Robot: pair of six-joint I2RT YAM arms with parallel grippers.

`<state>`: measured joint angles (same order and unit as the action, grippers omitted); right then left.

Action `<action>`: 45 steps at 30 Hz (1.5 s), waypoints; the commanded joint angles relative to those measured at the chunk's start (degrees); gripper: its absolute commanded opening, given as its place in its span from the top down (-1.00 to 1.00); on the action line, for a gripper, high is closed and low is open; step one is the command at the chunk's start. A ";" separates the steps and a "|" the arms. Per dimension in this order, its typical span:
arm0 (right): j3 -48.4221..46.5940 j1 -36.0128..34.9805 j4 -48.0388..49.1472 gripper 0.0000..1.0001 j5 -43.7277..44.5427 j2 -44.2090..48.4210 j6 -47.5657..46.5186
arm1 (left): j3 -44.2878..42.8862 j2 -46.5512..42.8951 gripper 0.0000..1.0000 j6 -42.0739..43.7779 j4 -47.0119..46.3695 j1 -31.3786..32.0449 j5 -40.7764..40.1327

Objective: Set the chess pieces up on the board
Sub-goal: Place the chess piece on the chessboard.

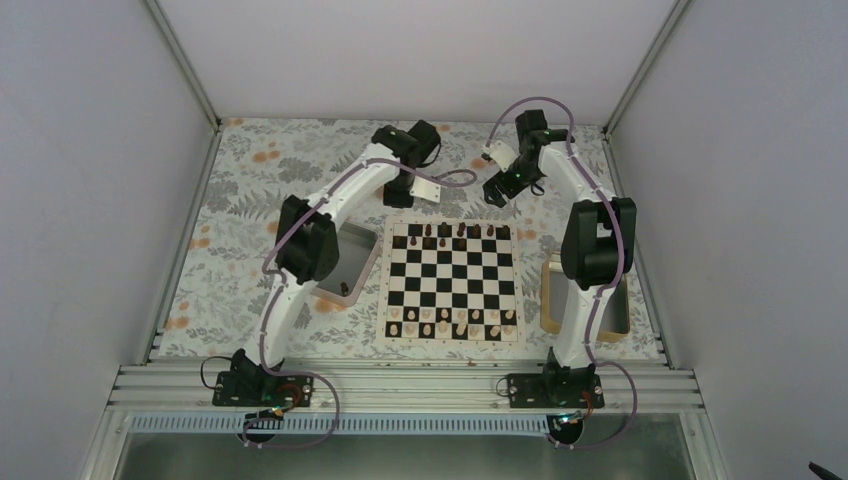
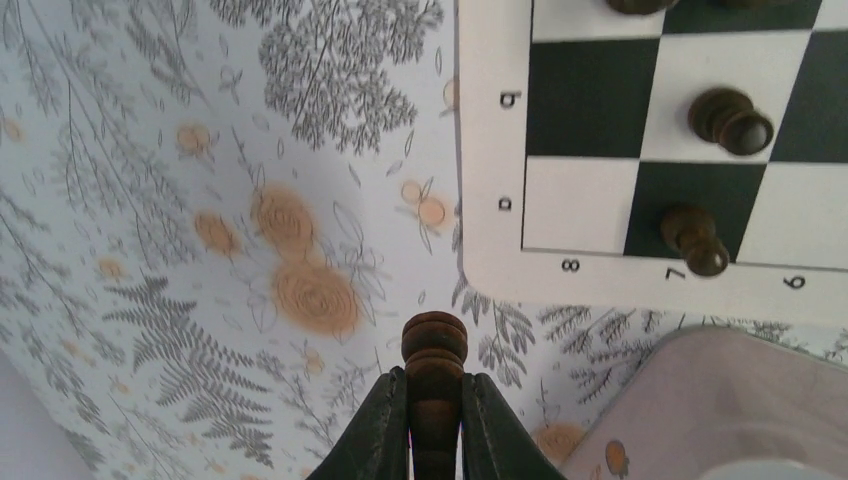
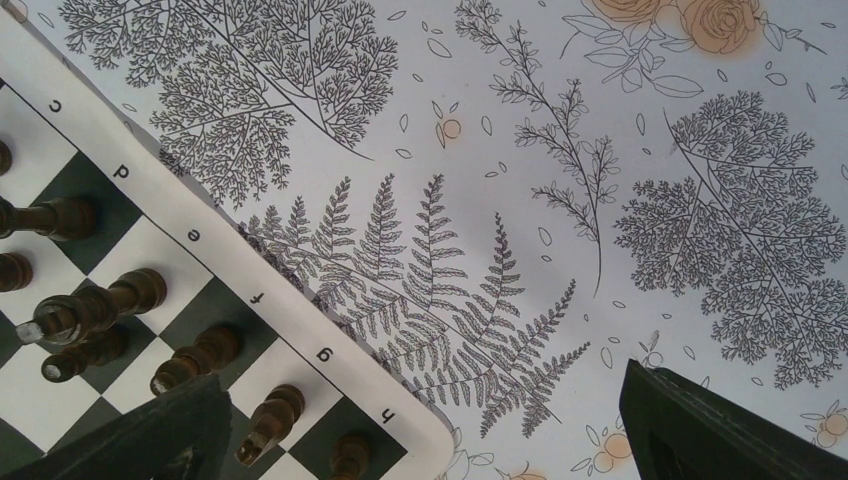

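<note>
A piece (image 2: 434,345) is clamped in the left gripper (image 2: 435,390) beside the board (image 2: 492,150); placement on the empty corner square (image 2: 575,205) seems due. The right gripper (image 3: 425,430) is spread, empty.

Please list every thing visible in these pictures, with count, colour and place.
board: one, black-and-white, centre
dark pieces: several, brown, board's far rows
cream pieces: several, pale, board's near rows
held piece: one, dark brown, off board's far left corner
left tray: one, plastic, left of board
right tray: one, tan-rimmed, right of board
cloth: one, floral, under everything
arms: two, white-black, flanking board
left gripper: one, black, shut on held piece
right gripper: one, black, open, beyond board's far right corner
</note>
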<state>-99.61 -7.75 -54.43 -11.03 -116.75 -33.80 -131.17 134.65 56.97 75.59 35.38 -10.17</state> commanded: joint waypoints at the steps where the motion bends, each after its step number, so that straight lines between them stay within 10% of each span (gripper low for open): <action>1: -0.33 0.77 0.55 -1.00 0.06 1.01 0.33 | -4.70 2.33 0.81 2.70 2.19 2.15 -1.38; 45: 0.02 0.79 0.11 -1.00 -0.56 0.96 -0.14 | -1.76 8.95 0.78 1.73 2.15 7.34 2.00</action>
<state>-99.61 -7.35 -54.46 -11.05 -116.75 -33.95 -132.94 142.56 58.48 77.03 42.76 -8.32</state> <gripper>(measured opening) 0.996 0.114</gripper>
